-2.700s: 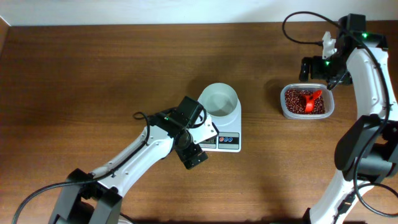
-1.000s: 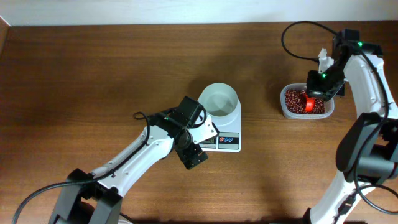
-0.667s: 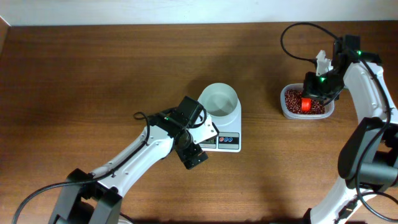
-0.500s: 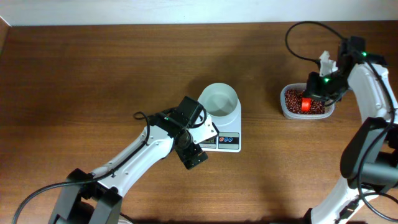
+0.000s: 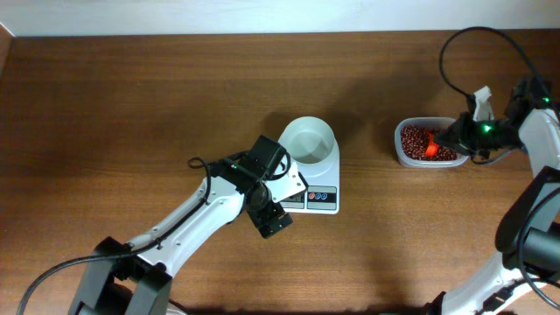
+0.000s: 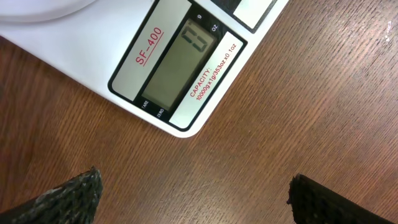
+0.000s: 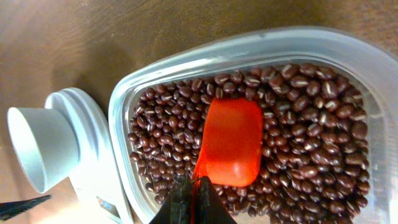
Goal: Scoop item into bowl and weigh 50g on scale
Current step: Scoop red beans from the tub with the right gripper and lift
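The right gripper point(image 7: 191, 185) was clamped on the handle of the red scoop point(image 7: 231, 140), and the scoop's head rested among the beans point(image 7: 298, 168) in the clear tub point(image 7: 119, 137). The tub stood at 3 o'clock from the white bowl point(image 5: 308, 142), well apart from it. The bowl sat on the scale point(image 5: 319, 199), toward its 12 o'clock end. The left gripper point(image 6: 194, 180) hovered over the table just past the scale's 7 o'clock corner, jaws wide apart. The display point(image 6: 180, 59) read what looked like zero.

Bright, even light from above; shadows are soft. Ahead of the left gripper point(image 6: 198, 200) print on the scale point(image 6: 180, 68) is sharp. Beyond the right gripper point(image 7: 189, 200) the table point(image 7: 74, 37) blurs.
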You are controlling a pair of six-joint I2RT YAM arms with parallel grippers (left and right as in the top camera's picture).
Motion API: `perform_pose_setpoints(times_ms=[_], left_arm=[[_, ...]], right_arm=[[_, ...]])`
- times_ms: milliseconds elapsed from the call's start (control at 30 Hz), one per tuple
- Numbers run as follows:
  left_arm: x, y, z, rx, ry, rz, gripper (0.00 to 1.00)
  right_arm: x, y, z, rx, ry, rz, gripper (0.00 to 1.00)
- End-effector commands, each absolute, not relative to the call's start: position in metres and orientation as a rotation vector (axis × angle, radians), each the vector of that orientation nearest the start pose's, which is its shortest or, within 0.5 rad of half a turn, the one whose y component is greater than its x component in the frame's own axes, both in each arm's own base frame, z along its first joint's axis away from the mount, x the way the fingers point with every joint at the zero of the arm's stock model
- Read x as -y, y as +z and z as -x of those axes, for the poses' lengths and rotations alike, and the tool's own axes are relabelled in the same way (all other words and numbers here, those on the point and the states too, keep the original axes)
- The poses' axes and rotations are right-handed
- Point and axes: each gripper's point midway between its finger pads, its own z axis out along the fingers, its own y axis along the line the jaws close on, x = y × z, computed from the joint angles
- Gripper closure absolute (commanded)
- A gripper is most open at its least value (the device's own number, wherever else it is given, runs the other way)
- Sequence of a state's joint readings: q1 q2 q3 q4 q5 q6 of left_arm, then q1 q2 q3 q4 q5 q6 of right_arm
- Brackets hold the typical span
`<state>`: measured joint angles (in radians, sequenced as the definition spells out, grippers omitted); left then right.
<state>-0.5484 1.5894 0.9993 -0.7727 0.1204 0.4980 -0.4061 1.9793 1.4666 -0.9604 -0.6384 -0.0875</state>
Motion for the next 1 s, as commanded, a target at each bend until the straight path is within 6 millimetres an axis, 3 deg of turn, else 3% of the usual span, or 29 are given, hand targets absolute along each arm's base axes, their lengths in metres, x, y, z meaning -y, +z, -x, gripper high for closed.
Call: perform_pose_setpoints(times_ms=[0,333,633,967], left_arm=[[0.182,0.054,-0.255,-2.507,-0.202,-1.496,0.01],[0.182,0.054,-0.255,-2.507,-0.202,-1.496,0.01],[0.182,0.054,-0.255,-2.507,-0.203,-1.496,0.01],[0.182,0.054,-0.255,-2.507,-0.202,-1.496,0.01]], right_arm=[[0.061,0.043,-0.379,-2.769,1.000,-0.512,0.96],[0.076,0.072,-0.383,-2.530,1.257,-0.592,0.96],[0.106,0.085,-0.376,-2.396,1.331,-0.714,0.96],[0.102,0.091,-0.374,-2.369,1.389,-0.739,0.96]])
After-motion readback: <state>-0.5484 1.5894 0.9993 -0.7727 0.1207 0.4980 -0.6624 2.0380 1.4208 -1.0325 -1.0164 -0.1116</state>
